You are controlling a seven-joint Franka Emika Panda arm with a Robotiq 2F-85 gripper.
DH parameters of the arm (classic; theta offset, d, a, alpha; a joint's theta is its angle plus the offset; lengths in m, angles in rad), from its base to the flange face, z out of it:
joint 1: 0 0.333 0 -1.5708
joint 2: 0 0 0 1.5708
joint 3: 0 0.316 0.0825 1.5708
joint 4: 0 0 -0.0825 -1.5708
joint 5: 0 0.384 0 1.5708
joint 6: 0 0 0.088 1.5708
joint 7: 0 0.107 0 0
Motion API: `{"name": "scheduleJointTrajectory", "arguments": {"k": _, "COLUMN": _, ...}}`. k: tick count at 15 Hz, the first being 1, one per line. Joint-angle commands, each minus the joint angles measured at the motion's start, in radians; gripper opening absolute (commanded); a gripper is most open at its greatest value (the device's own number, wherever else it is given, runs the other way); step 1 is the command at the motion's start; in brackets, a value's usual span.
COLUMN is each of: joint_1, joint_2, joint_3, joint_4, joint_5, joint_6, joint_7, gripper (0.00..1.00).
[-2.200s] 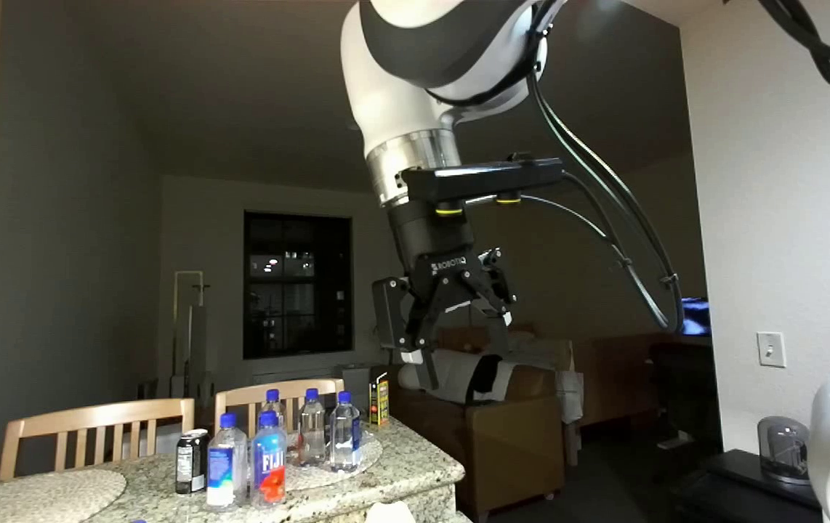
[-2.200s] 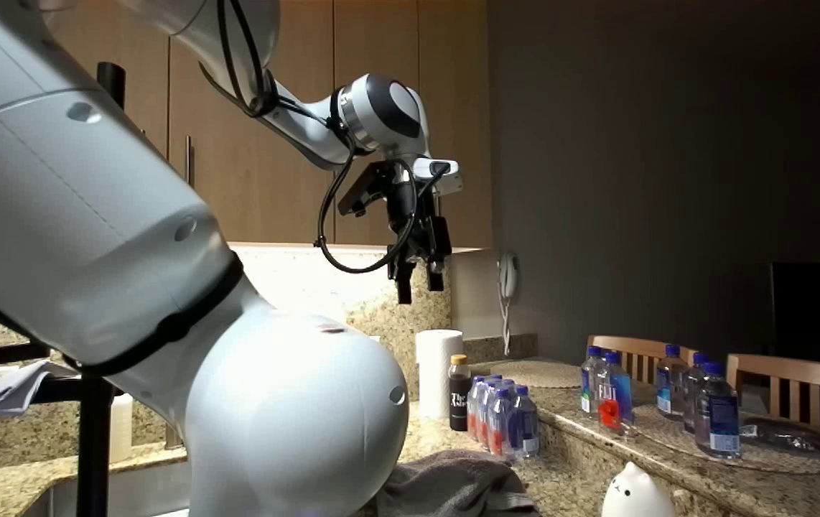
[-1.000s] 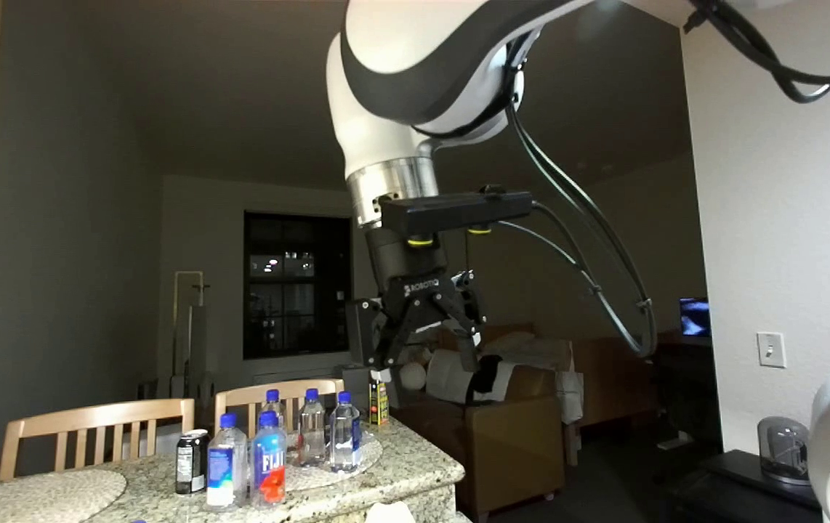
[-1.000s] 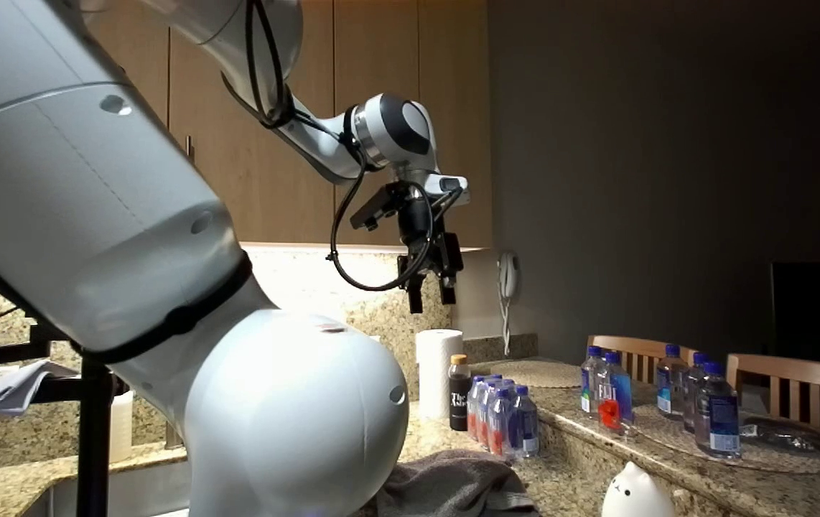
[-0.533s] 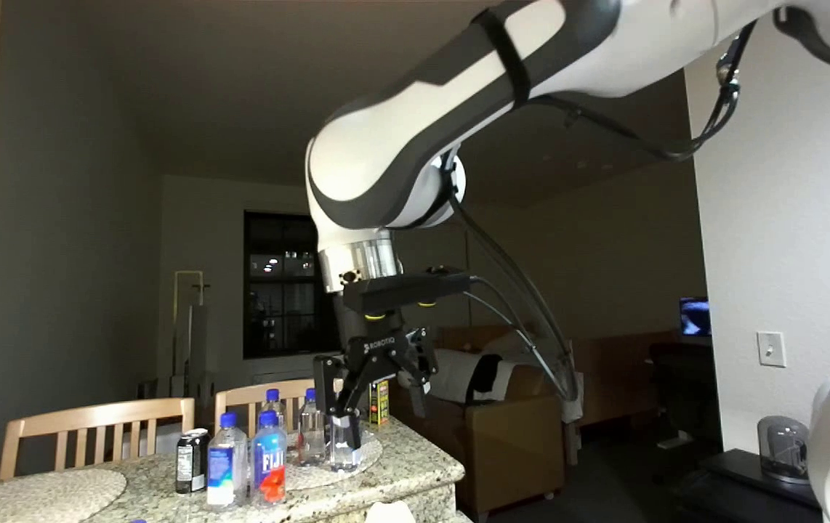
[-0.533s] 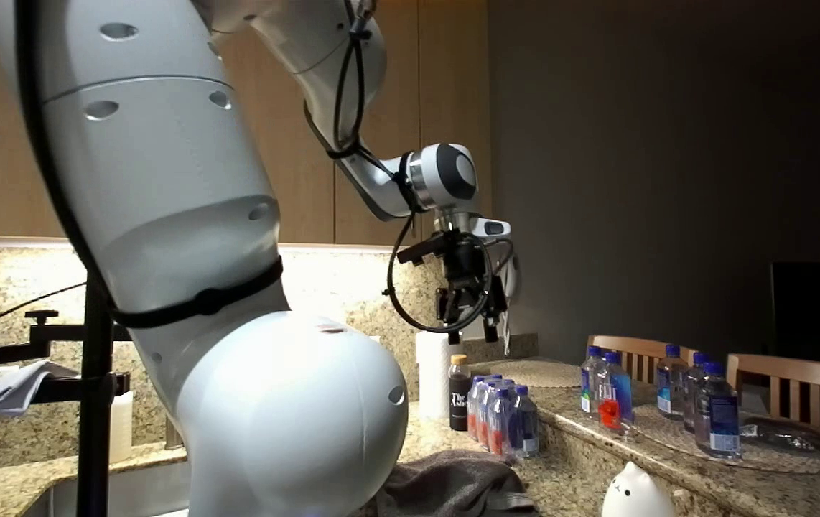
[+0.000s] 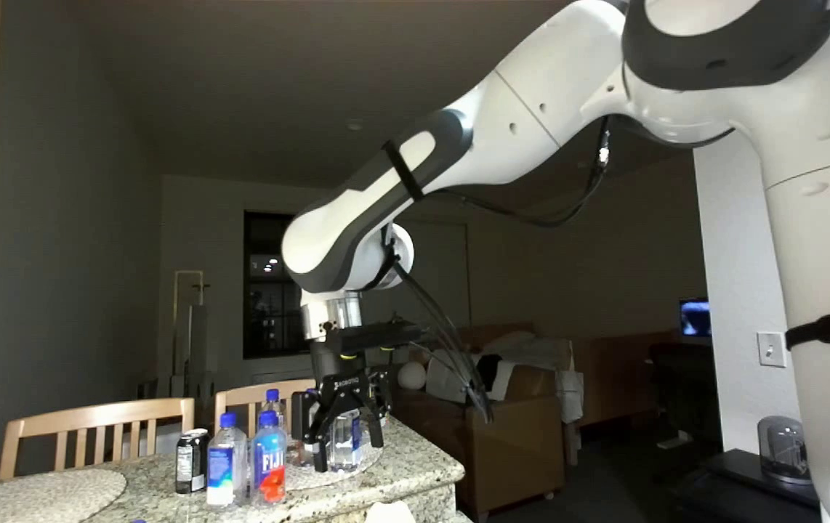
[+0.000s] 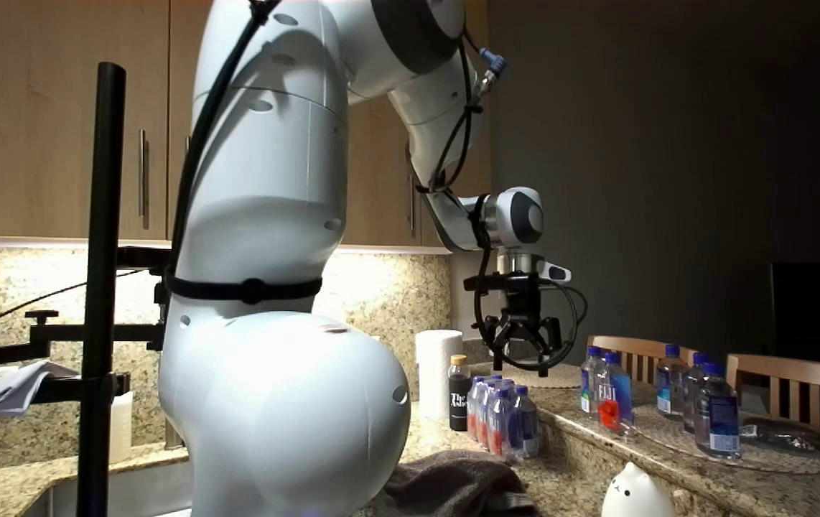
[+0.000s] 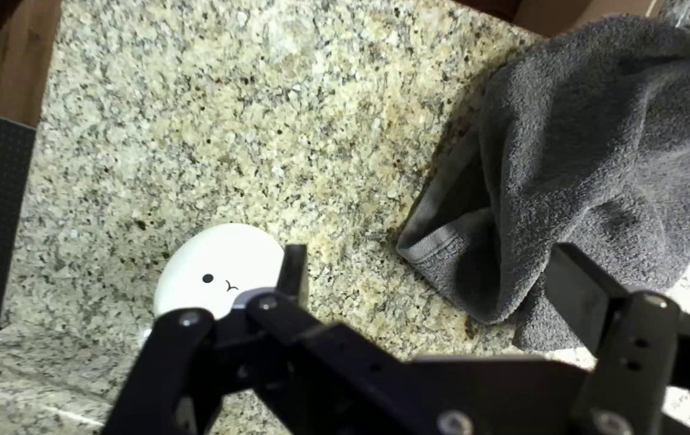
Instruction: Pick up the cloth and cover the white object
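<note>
At left in the wrist view stands the cat (image 9: 224, 257) — white, so presumably what must be covered — bare and partly hidden behind the jaws, likely placed in the open so a cover can fall freely. Those jaws hang spread wide, gripping nothing, which would suit a grasp on thick fabric. At right, apart from the cat, the cloth (image 9: 599, 157) lies rumpled, a hemmed corner (image 9: 435, 246) pointing leftward; that looks the easiest bite. Under both, the countertop (image 9: 260, 133) is speckled stone, brightly lit. In an exterior view the background is dim: chairs (image 7: 95, 417), bottles (image 7: 270, 454) on a raised ledge (image 7: 415, 457), a dark window (image 7: 268, 290), a sofa (image 7: 509, 450).
</note>
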Motion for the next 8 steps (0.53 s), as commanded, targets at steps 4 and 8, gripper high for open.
{"name": "scheduleJointTrajectory", "arguments": {"k": 4, "joint_1": 0.063, "joint_2": 0.162, "joint_3": -0.034, "joint_4": 0.061, "joint_5": 0.0, "joint_6": 0.072, "joint_7": -0.056, "gripper": 1.0}}
{"name": "scheduleJointTrajectory", "arguments": {"k": 8, "joint_1": 0.087, "joint_2": 0.135, "joint_3": -0.043, "joint_4": -0.027, "joint_5": 0.002, "joint_6": 0.189, "joint_7": -0.017, "gripper": 1.0}}
